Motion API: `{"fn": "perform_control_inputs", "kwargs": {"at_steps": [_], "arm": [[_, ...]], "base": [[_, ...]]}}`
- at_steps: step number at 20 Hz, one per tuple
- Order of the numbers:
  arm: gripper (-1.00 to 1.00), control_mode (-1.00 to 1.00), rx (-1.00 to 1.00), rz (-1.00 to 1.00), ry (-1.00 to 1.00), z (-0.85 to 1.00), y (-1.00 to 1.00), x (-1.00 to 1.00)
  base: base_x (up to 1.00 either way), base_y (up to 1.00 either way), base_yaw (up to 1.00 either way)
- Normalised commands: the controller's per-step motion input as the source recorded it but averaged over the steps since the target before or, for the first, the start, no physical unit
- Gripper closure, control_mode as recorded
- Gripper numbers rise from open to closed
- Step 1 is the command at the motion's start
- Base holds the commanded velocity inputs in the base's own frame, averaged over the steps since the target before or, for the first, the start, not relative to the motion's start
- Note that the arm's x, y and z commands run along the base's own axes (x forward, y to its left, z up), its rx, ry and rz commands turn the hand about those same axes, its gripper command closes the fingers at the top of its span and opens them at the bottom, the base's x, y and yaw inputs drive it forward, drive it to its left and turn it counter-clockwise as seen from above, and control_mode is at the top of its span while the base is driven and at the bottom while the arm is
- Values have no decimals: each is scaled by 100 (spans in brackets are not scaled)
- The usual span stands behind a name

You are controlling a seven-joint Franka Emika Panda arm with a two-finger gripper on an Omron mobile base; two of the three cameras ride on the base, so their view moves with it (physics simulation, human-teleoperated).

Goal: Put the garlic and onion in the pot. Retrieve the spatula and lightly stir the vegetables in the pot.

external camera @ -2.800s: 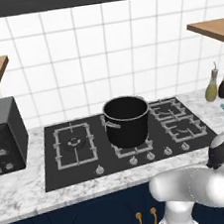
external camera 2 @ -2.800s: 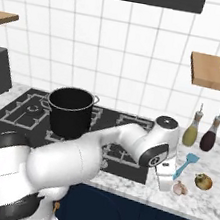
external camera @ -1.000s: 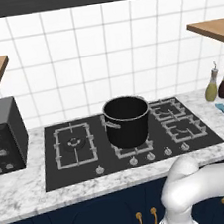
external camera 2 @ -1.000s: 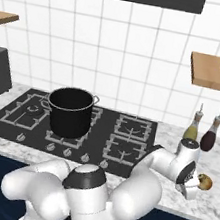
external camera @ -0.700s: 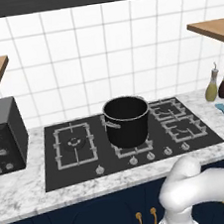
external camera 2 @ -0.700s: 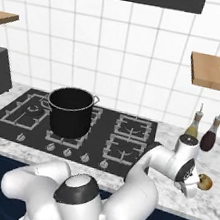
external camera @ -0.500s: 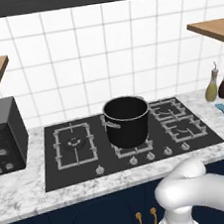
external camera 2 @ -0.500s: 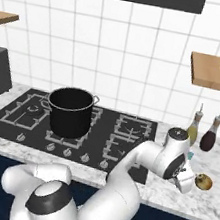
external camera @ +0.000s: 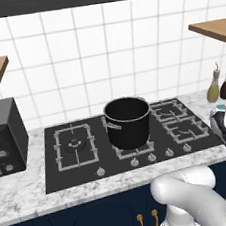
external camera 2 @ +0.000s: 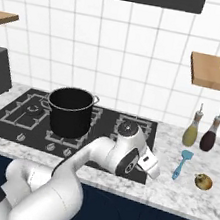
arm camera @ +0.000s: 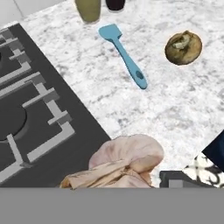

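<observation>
Arm swung left off counter; garlic (arm camera: 124, 164) now between fingers.

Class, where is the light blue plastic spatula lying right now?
In the right base view, the light blue plastic spatula lies on the marble counter, between the hob and the brown onion.

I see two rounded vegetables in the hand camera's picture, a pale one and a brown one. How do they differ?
The pale pinkish-tan papery bulb sits right at the bottom of the hand view, beside the black stove, while the round brown onion lies far off on the marble counter. The bulb is lumpy with crinkled folds; the onion is smoother, darker and golden-brown. Both are roundish, skin-covered vegetables outside the tall black pot.
</observation>
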Motion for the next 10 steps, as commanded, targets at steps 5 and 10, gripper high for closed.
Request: {"fn": "perform_control_inputs", "kwargs": {"at_steps": [5,10], "arm": [[100,-100,-1,32,7,87,100,30],[100,-100,0,31,9,94,100,31]], "base": [[0,0,0],[0,0,0]]}}
